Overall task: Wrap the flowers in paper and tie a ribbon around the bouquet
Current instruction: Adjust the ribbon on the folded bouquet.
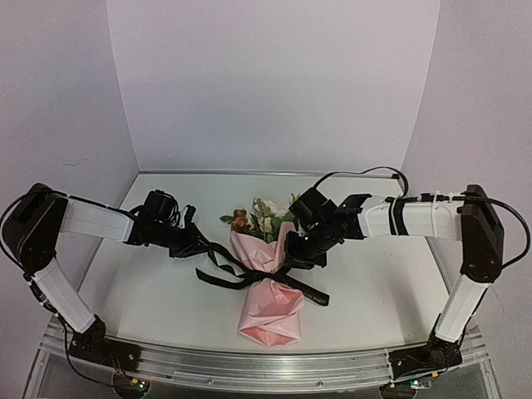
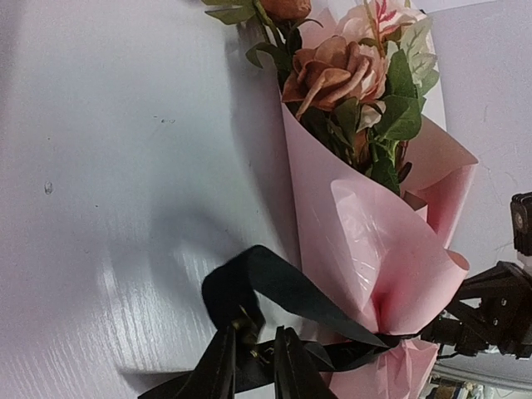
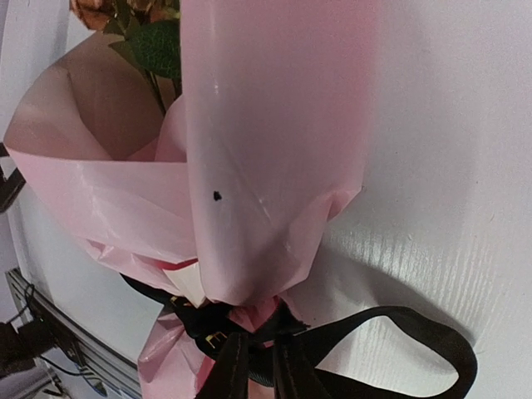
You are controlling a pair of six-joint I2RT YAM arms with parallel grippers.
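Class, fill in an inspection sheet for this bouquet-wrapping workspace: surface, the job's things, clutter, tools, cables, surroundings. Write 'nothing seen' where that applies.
surface: white table, faint wood grain.
job's things: flowers sit in the pink paper cone; black ribbon is wrapped round the cone's waist, with loops and tails lying on the table.
clutter: nothing seen.
tools: left tool at the ribbon's left loop, right tool at the knot; fingers close together on both, grip unclear.
cables: black cable arches above the right arm, clear of the flowers.
surroundings: plain white walls; metal rail along the near edge.
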